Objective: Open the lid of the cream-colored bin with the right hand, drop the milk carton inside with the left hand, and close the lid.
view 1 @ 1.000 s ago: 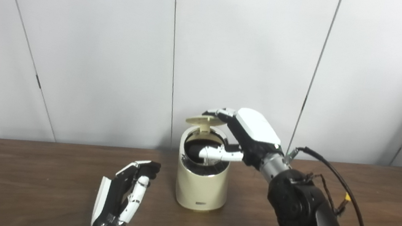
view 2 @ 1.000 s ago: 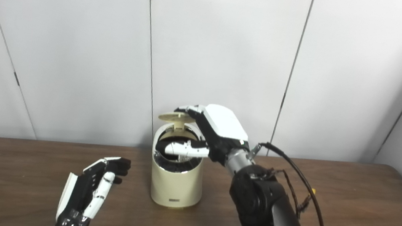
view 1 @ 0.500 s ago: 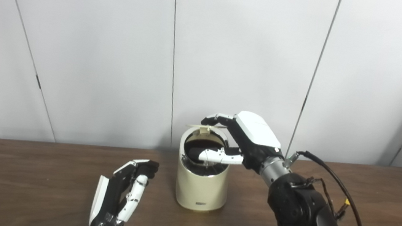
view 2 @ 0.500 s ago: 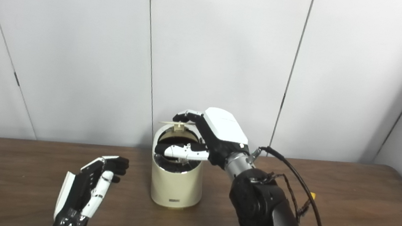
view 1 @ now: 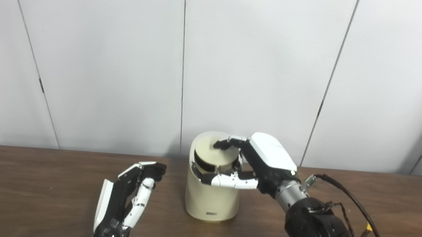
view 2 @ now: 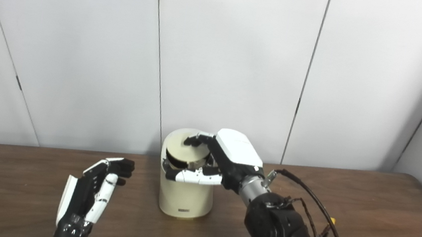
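Observation:
The cream-colored bin (view 1: 211,201) stands upright at the middle of the table. Its round lid (view 1: 212,155) lies tilted in the top opening, with a dark gap showing along its front edge. My right hand (view 1: 266,161) reaches over the bin from the right. Its fingertips (view 1: 224,144) rest on top of the lid, and its thumb (view 1: 227,181) stretches across the front of the rim. My left hand (view 1: 124,198) stands open and empty on its edge, left of the bin and apart from it. No milk carton is in view.
The brown table (view 1: 24,192) runs to a white panelled wall just behind the bin. A black cable (view 1: 360,217) loops off my right forearm over the table's right part.
My right hand has come down with the lid, from raised above the bin to lying in the opening. The thumb moved from inside the opening to the front rim. My left hand stayed put.

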Robot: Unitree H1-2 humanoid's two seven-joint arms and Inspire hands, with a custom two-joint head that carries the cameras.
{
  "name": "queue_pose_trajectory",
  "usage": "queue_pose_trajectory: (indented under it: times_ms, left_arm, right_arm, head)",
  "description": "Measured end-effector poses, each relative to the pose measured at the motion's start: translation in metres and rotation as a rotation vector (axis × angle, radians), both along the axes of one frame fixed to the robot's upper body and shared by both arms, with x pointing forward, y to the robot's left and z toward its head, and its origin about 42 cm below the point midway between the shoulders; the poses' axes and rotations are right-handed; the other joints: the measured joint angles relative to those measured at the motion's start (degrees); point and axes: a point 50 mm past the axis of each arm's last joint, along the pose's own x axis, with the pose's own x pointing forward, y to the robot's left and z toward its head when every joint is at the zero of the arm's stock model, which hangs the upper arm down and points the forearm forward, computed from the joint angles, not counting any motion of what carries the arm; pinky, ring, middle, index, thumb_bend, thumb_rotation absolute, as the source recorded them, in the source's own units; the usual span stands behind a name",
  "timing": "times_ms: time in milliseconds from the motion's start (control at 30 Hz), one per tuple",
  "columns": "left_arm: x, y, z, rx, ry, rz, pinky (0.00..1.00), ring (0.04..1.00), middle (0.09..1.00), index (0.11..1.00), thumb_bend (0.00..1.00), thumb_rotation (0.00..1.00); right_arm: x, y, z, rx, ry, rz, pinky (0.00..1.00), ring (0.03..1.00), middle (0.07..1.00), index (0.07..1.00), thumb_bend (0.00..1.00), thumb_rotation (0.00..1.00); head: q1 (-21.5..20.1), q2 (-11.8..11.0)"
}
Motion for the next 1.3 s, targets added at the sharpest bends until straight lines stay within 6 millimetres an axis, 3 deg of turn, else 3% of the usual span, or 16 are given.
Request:
queue_pose_trajectory:
  times_ms: [200,433,767,1067,1300]
  left_arm:
    - [0.000,0.000,0.001,-0.007,-0.003,0.008,0.60,0.651,0.659,0.655,0.31,0.83]
    - [0.000,-0.001,0.001,-0.007,-0.007,0.012,0.59,0.651,0.658,0.656,0.31,0.83]
    - [-0.001,0.000,0.004,-0.027,-0.017,0.006,0.61,0.644,0.655,0.653,0.31,0.80]
    - [0.000,0.000,0.004,-0.044,-0.015,-0.001,0.60,0.643,0.650,0.649,0.29,0.77]
    - [-0.001,0.001,0.006,-0.055,-0.017,-0.006,0.61,0.644,0.652,0.651,0.31,0.76]
  right_arm:
    - [-0.006,0.004,-0.010,-0.171,-0.060,0.026,0.87,0.868,0.817,0.775,0.72,0.86]
    - [-0.006,0.005,-0.021,-0.365,-0.125,0.019,0.97,0.961,0.904,0.850,0.70,0.79]
    - [-0.010,0.004,-0.030,-0.411,-0.160,-0.007,0.97,0.951,0.897,0.846,0.67,0.69]
    - [-0.012,0.007,-0.034,-0.436,-0.173,-0.027,0.97,0.947,0.893,0.847,0.66,0.74]
    - [-0.016,0.008,-0.034,-0.425,-0.190,-0.035,0.94,0.881,0.800,0.761,0.68,0.74]
  head:
    - [0.09,0.09]
    - [0.09,0.26]
    - [-0.18,0.62]
    - [-0.17,1.05]
    - [-0.09,1.84]
